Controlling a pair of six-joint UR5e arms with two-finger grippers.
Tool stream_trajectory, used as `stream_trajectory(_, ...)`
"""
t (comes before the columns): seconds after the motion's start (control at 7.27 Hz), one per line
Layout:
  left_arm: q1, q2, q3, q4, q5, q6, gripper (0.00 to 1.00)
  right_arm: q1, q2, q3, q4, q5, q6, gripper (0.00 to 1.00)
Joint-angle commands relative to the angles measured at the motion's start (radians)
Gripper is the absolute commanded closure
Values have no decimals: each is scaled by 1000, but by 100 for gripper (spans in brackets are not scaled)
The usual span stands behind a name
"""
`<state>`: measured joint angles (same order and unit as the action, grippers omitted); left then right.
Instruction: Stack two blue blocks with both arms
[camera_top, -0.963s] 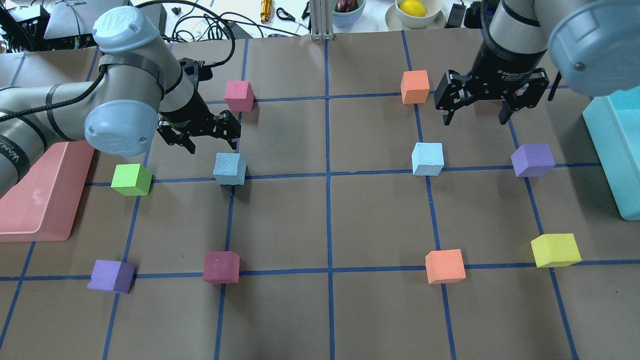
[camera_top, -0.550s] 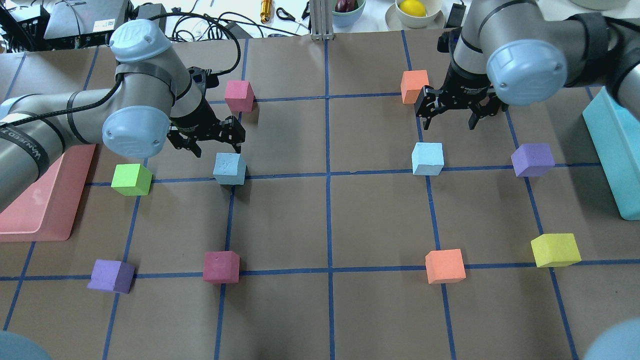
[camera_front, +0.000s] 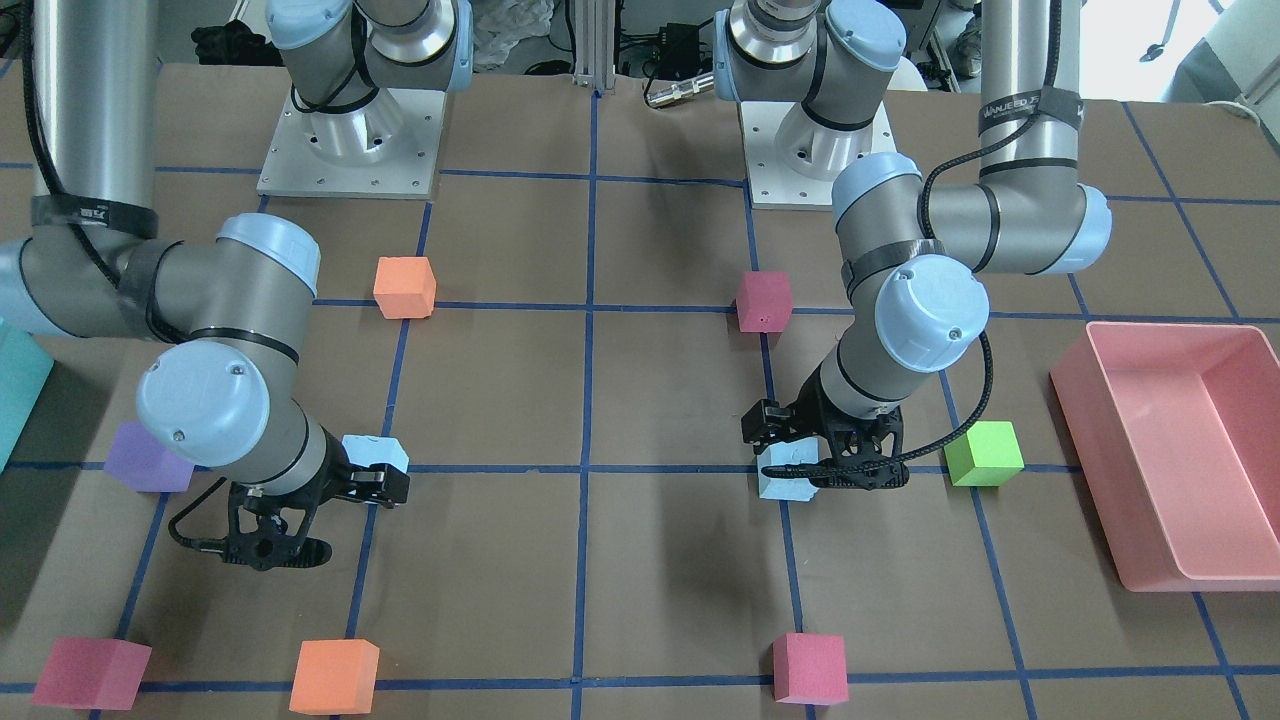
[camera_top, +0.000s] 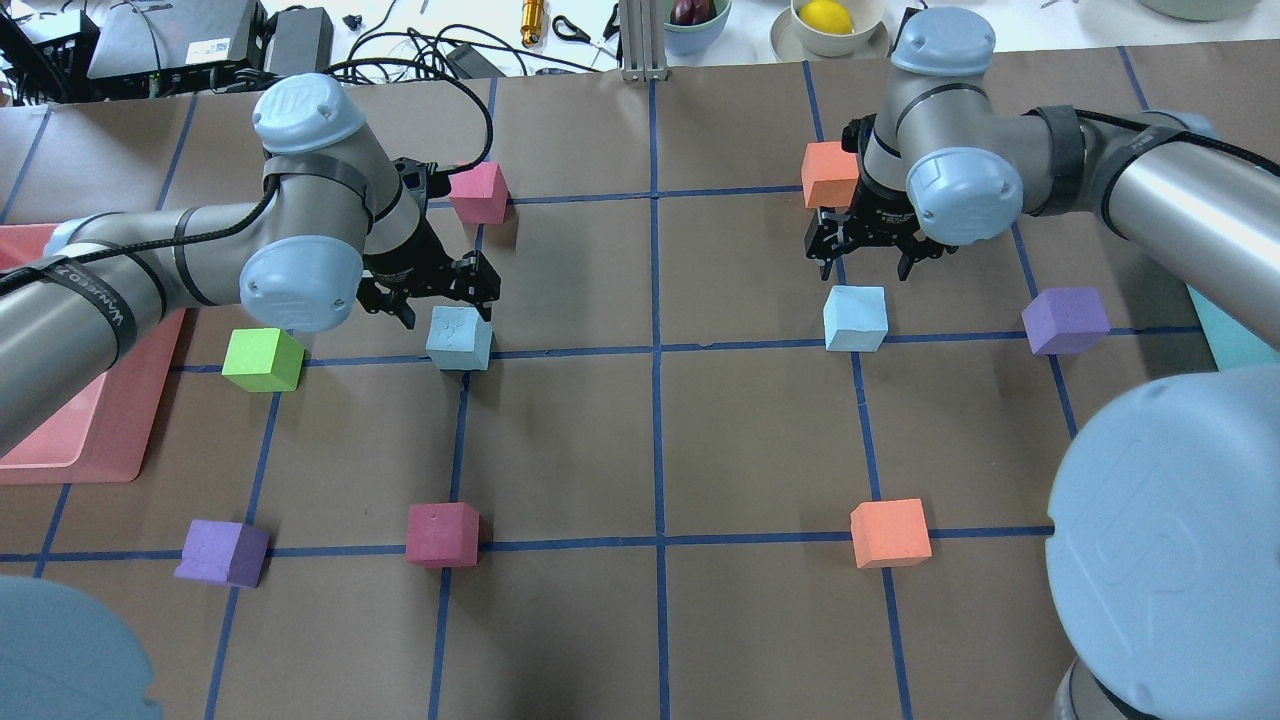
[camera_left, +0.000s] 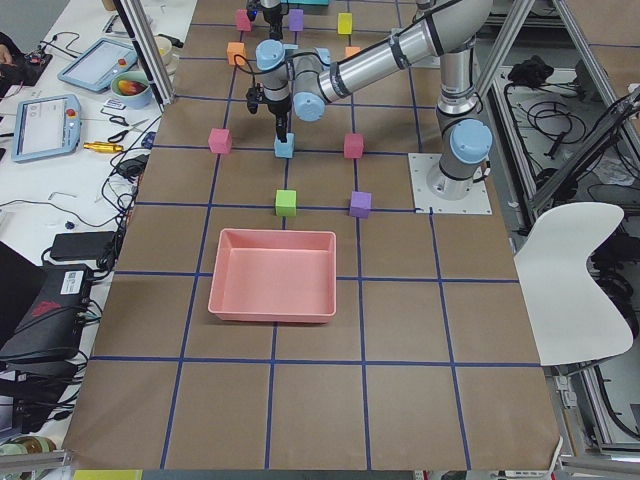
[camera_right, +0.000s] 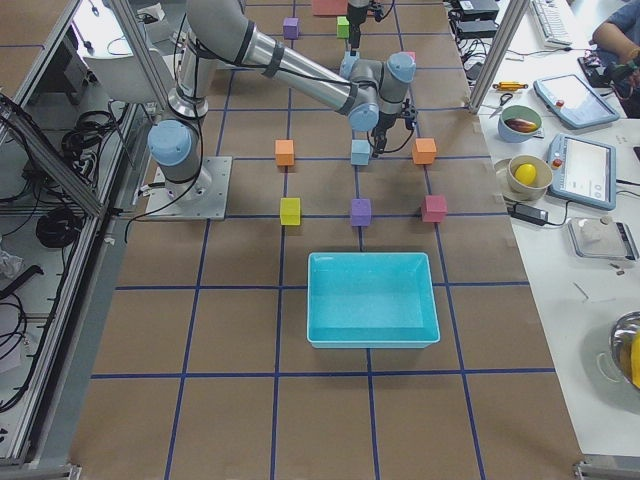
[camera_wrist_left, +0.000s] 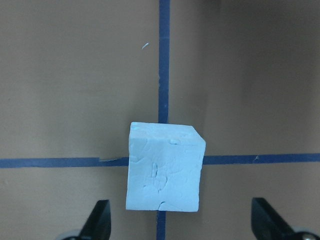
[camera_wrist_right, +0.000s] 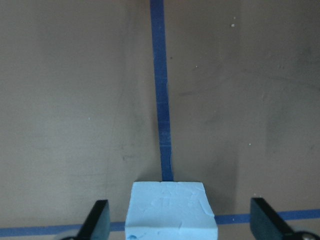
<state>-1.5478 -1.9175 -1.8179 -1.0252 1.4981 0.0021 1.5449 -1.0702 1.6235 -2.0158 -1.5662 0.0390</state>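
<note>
The left gripper has crept in on the left blue block over the past second. It stood higher up before and now hangs almost over the block. Its wrist view shows the fingers spread wide, one on either side, holding nothing, with the block a little ahead of the line between the tips. The block has not shifted: it sits on a tape crossing, near the lime block.

Further right, the right blue block is also unmoved on its tape line, near the orange block. The right gripper made the bigger move — from out toward the purple block it has swung left and now hangs just beyond the blue block. Its fingers are also wide apart and empty. In its wrist view the block sits at the bottom edge between them, so it is not yet centred.

I judge both arms to be finishing their approach — neither has begun to grasp. The two blocks lie well apart, so one must be carried across to the other.

As for writing, the left arm's black strap reads roughly "WANJEED". A "UR" logo is embossed on its joint cap and on the right arm's big cap. The gripper labels are too small to read.
</note>
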Motion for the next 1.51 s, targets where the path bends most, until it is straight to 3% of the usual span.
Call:
stream_trajectory(0.0, 0, -12, -75, 117, 1, 1, 0, 0, 13, 12, 9, -3, 25, 0)
stream_trajectory(0.14, 0, -15, -95, 146, 1, 5, 0, 0, 12, 13, 11, 0, 25, 6)
stream_trajectory(0.41, 0, -32, -96, 184, 2, 2, 6, 0, 9, 13, 96, 12, 25, 66)
stream_trajectory(0.55, 1, -32, -101, 188, 2, 39, 11, 0, 7, 12, 109, 47, 25, 80)
stream_trajectory(0.69, 0, -34, -103, 188, 4, 33, 44, 0, 7, 7, 115, 49, 25, 100)
stream_trajectory(0.83, 1, -34, -101, 191, 4, 36, 63, 3, 1, -5, 114, 52, 25, 100)
stream_trajectory(0.96, 2, -31, -100, 191, 5, 41, 97, 24, -11, -26, 115, 79, 50, 100)
stream_trajectory(1.38, 2, -28, -89, 192, 8, 32, 100, 219, -5, -74, 51, 115, 290, 100)
